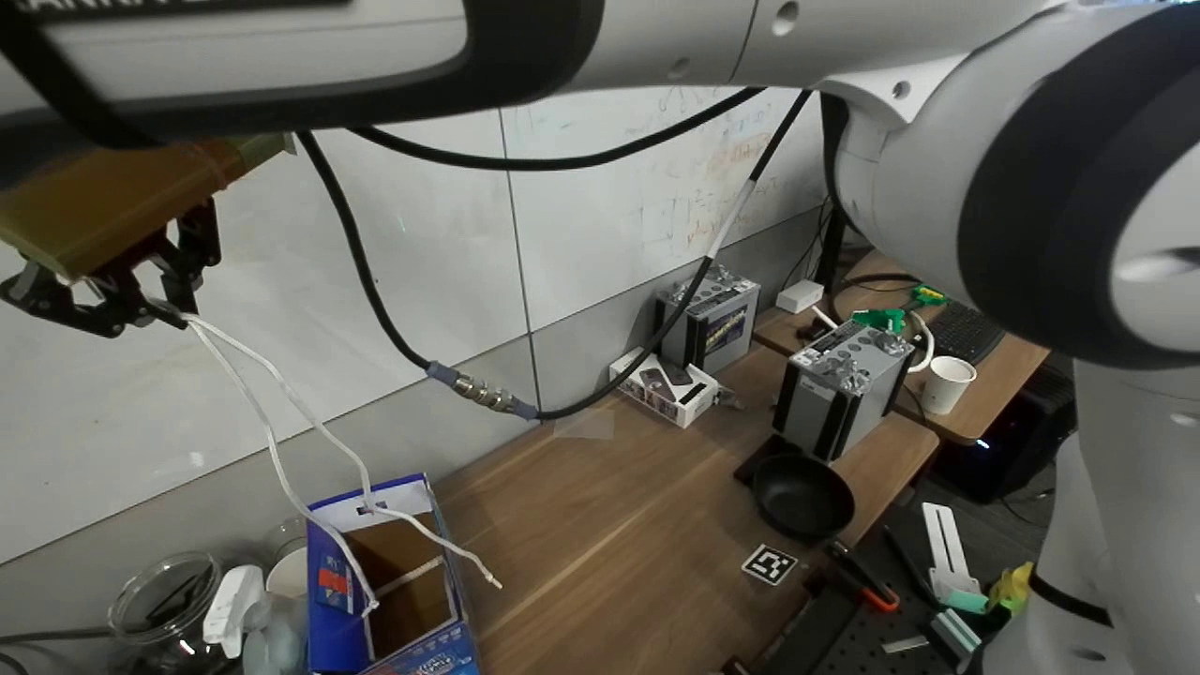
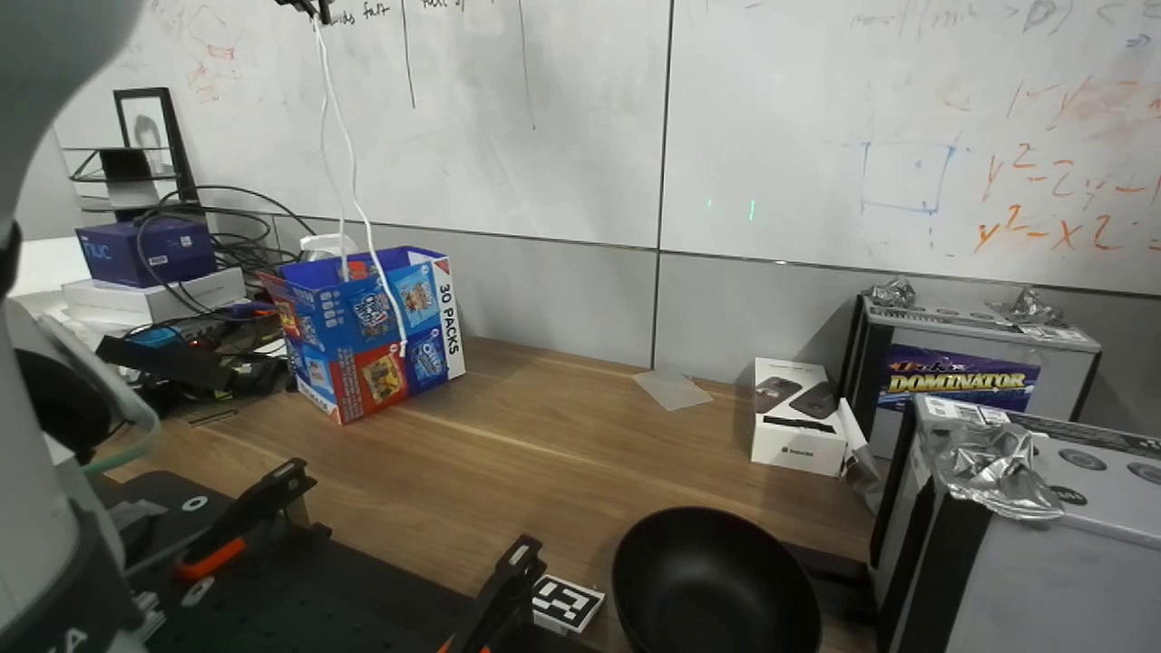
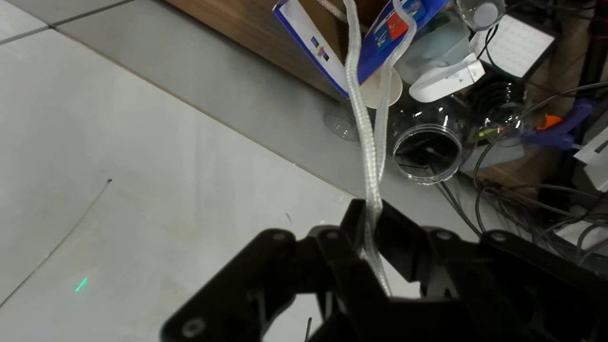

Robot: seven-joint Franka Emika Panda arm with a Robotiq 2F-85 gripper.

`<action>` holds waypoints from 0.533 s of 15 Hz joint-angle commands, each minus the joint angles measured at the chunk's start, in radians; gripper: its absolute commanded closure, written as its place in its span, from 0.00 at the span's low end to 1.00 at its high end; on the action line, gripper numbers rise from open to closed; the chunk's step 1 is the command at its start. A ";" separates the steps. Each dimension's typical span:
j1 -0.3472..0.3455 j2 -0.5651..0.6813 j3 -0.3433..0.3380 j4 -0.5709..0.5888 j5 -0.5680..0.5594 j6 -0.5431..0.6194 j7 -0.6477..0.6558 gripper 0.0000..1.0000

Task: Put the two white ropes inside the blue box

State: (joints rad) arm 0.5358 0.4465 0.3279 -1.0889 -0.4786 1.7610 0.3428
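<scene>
White rope (image 3: 363, 121) hangs in two strands from the gripper (image 3: 369, 211), whose fingers are pressed together with just the rope pinched between them. Below, well apart from the gripper, the blue box (image 2: 363, 345) stands upright on the wooden table (image 1: 581, 553), top flaps raised, near the grey wall panel (image 2: 562, 299) under the whiteboard (image 2: 544, 163). A strand drops to the mouth of the box; its companion ends in a tip (image 2: 403, 350) that, in an exterior view, hangs across the printed front, lower than the rim. Whether either strand touches the cardboard cannot be told. Another stretch of white cord (image 3: 334, 9) shows inside the box, only partly in sight; whether it belongs to the second rope is not clear.

Just beside the box are a spray bottle (image 1: 232, 614) and a clear jar (image 3: 430, 180). Farther along the table, well apart from the box, come a white carton (image 2: 798, 449), a black pan (image 2: 717, 580) and two grey device boxes (image 2: 1025, 580) topped with crumpled foil. A black-and-white marker card (image 1: 769, 564) lies near the pan.
</scene>
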 commanded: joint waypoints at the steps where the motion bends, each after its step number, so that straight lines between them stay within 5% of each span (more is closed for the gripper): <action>1: -0.052 -0.009 0.014 -0.019 0.079 0.034 -0.047 0.97; 8: -0.098 -0.014 0.019 -0.061 0.164 0.049 -0.091 0.97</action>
State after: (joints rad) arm 0.4674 0.4517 0.3285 -1.1177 -0.3647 1.7853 0.2923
